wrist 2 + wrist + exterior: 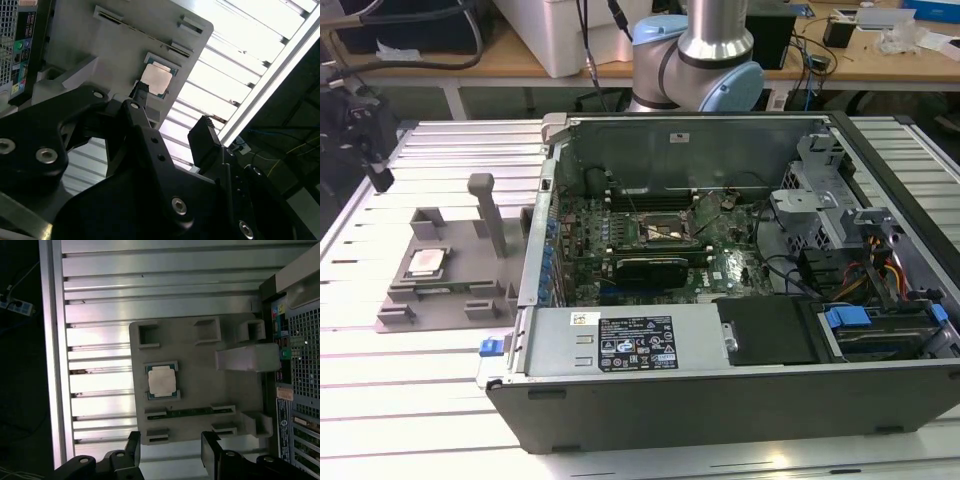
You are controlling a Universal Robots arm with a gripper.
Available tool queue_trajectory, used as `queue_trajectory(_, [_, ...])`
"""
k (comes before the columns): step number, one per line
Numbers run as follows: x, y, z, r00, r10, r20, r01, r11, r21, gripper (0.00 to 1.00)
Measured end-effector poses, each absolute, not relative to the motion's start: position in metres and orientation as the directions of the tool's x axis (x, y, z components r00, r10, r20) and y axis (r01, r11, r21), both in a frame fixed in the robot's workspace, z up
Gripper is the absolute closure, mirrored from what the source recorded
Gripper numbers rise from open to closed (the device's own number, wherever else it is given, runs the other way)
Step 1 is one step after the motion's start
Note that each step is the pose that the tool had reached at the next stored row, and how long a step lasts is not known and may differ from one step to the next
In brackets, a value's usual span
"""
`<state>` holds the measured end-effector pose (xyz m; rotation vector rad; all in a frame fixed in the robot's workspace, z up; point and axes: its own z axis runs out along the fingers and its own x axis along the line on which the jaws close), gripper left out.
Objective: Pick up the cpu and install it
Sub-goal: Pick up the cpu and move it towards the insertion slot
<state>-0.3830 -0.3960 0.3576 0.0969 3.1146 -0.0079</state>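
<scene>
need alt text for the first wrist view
The cpu lies flat in a pocket of a grey holder tray on a slatted metal table. The open gripper hangs above, clear of it, and a computer case stands beside the tray.

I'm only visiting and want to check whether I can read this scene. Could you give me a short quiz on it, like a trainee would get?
1. In the exterior view, where does the grey tray stand relative to the case? A: at the exterior view's left of it. B: at the exterior view's right of it. C: inside it.
2. True or false: the end effector grips the cpu.
3. Fill in: the cpu rests on the ____.

Key: 1 A. 2 False; the end effector is open and empty. 3 tray.
</scene>
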Motion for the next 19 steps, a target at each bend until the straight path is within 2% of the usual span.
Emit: queue_trajectory(19, [-0.383, -0.396, 0.332, -0.998, 0.062, -0.025, 0.062, 0.998, -0.004, 0.40])
